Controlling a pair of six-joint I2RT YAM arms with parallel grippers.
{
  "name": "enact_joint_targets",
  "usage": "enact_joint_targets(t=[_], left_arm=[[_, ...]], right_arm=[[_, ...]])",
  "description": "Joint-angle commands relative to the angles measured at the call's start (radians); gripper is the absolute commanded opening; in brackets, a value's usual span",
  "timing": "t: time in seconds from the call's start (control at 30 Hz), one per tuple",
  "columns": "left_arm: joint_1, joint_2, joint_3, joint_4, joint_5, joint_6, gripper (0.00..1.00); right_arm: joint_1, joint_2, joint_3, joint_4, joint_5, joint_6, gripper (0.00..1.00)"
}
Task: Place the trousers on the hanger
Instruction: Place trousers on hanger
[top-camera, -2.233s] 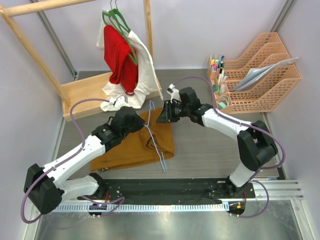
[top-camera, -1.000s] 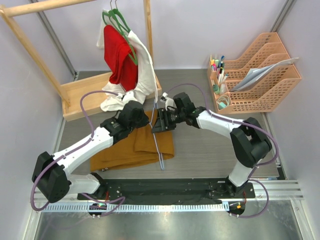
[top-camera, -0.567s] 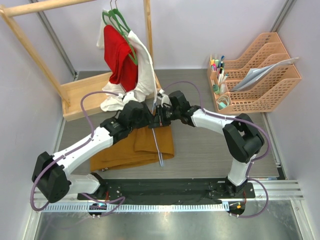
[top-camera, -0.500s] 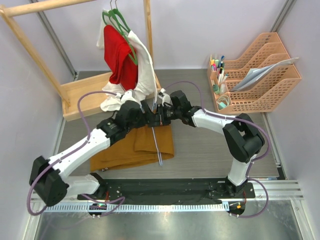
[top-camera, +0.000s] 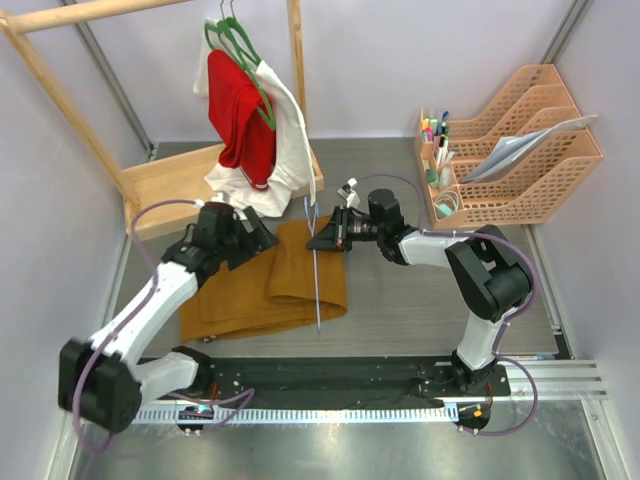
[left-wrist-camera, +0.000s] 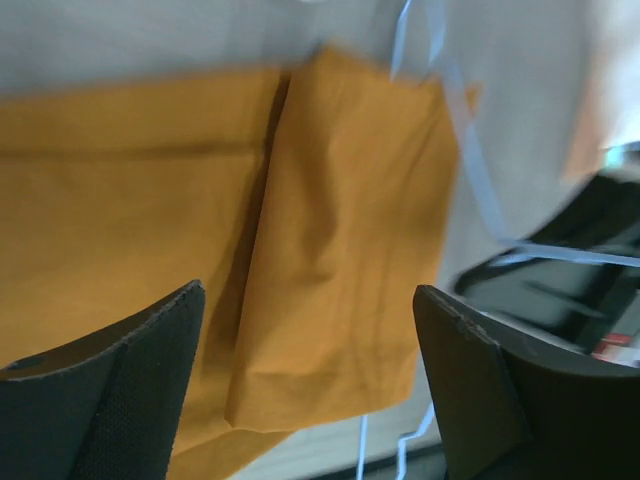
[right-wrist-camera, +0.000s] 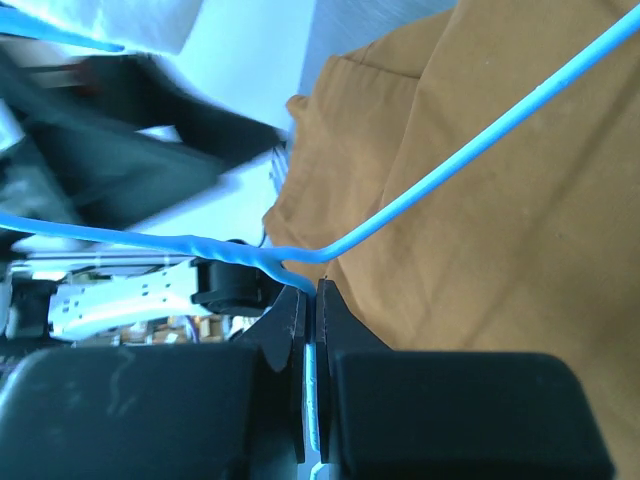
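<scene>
Trousers lie folded flat on the table, a mustard slab whose long axis runs from its far right corner down toward the near left. Along the right edge of the trousers runs the hanger, its blue wire reading from above as a single thin line pointing near to far. It seems to be tipped up on edge over the cloth, though the wire is too fine to be sure.

The right gripper sits just right of the trousers' far corner, fingers pressed together on the wire where the hook's neck meets the shoulder. The left gripper hangs over the far edge of the trousers, fingers spread wide and holding nothing, cloth directly beneath them and the hanger off to their right.

In my judgement the left arm is the one nearer the fabric. Any threading must carry cloth rightward, across the hanger's long axis.
</scene>
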Motion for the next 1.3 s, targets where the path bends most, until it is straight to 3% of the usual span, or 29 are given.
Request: enact_joint_targets(t=[0.0, 0.13, 0.37, 0.7, 0.8, 0.9, 1.0, 1.03, 1.13, 1.27], left_arm=[[0.004, 0.18, 0.038, 0.07, 0.189, -0.001, 0.84], [0.005, 0.313, 0.057, 0.134, 0.24, -0.052, 0.87], [0.005, 0.452, 0.025, 0.403, 0.395, -0.162, 0.99], [-0.025, 0.597, 0.009, 0.486, 0.422, -0.248, 0.82], [-0.045, 0.617, 0.024, 0.48, 0.404, -0.259, 0.82], [-0.058, 0.642, 0.029, 0.48, 0.398, -0.262, 0.73], [-0.062, 0.657, 0.057, 0.501, 0.421, -0.248, 0.45], [-0.07, 0.659, 0.069, 0.513, 0.439, -0.241, 0.24], [-0.088, 0.662, 0.149, 0.5, 0.458, -0.196, 0.0], [-0.107, 0.683, 0.283, 0.463, 0.511, -0.162, 0.0]], right_arm=[[-0.035, -0.024, -0.031, 0.123, -0.089, 0.104, 0.01], [-0.056, -0.028, -0.071, 0.115, -0.112, 0.1, 0.01], [-0.061, 0.03, -0.117, 0.195, -0.117, 0.12, 0.01], [-0.081, 0.064, -0.119, 0.258, -0.12, 0.13, 0.01], [-0.087, 0.071, -0.128, 0.275, -0.118, 0.139, 0.01], [-0.088, 0.07, -0.137, 0.281, -0.117, 0.138, 0.01], [-0.104, 0.062, -0.149, 0.275, -0.092, 0.135, 0.01], [-0.125, 0.055, -0.156, 0.257, -0.069, 0.13, 0.01], [-0.176, 0.032, -0.186, 0.237, -0.043, 0.12, 0.01], [-0.277, -0.046, -0.269, 0.211, -0.026, 0.115, 0.01]])
